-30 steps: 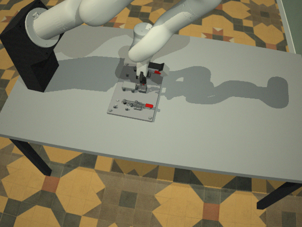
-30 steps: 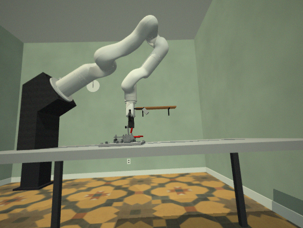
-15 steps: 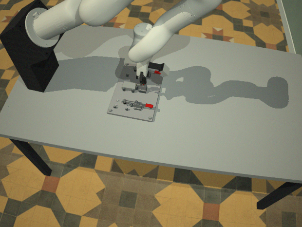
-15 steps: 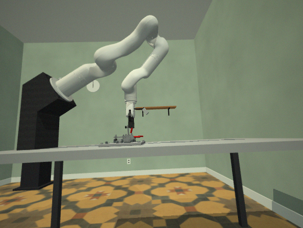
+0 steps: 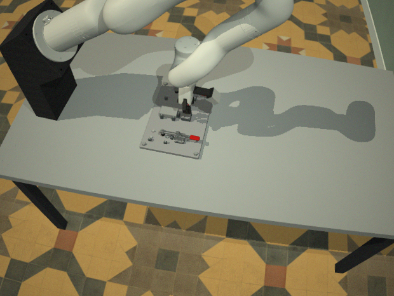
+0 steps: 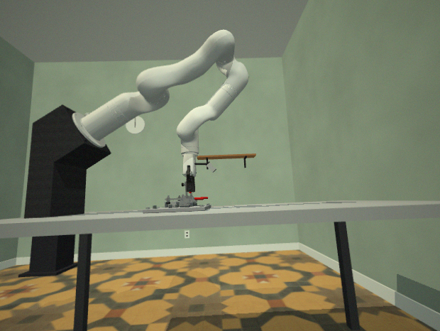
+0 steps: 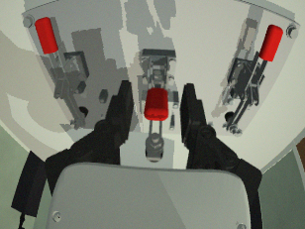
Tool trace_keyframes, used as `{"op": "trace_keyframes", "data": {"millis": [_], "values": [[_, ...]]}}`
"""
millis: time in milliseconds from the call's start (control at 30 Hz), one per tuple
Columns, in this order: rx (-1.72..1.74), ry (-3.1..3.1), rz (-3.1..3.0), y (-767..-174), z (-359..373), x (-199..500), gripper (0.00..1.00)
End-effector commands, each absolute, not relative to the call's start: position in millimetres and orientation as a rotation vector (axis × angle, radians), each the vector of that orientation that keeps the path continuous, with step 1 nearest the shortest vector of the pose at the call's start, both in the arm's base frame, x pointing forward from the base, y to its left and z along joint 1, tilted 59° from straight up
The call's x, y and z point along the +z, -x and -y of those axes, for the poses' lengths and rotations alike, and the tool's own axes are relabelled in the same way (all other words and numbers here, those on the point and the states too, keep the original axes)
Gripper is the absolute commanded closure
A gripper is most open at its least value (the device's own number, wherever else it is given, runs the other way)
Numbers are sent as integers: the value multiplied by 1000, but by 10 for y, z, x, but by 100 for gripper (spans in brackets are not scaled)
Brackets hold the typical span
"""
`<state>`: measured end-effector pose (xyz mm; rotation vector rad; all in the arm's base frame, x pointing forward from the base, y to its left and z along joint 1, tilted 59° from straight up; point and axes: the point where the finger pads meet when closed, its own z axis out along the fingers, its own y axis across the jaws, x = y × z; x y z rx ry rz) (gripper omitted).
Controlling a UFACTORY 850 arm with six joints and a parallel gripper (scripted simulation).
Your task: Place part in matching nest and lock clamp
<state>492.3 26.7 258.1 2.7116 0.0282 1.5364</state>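
Note:
The grey fixture plate point(image 5: 152, 144) point(image 6: 156, 209) point(image 7: 211, 21) carries three toggle clamps with red handles. My gripper point(image 5: 186, 112) point(image 6: 191, 190) point(image 7: 156, 94) hangs straight down over the middle clamp, half open. That clamp's red handle point(image 7: 156, 105) stands upright between my fingers with a gap on each side. A pale grey block point(image 5: 166, 111), apparently the part, lies in the middle nest just left of my fingers. The near clamp's handle point(image 5: 194, 137) point(image 6: 203, 197) lies flat. In the wrist view, the outer clamps' handles show on the left point(image 7: 45, 36) and on the right point(image 7: 271, 42).
The robot's black base point(image 5: 35, 70) point(image 6: 53, 177) stands at the table's left end. The arm hides the far end of the plate in the top view. The grey table point(image 5: 286, 159) extends far to the right.

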Motion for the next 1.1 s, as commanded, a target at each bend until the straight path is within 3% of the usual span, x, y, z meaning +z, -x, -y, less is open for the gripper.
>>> {"op": "trace_keyframes", "data": {"millis": [0,600,633,1067], "values": [[1537,-2711,-28,-4977,-266,2550,53],[1537,-2711,-28,-4989,-266,2543,53],[1537,-2711,-28,-4989,-266,2543,100],[1537,-2711,-28,-4989,-266,2543,100]]}}
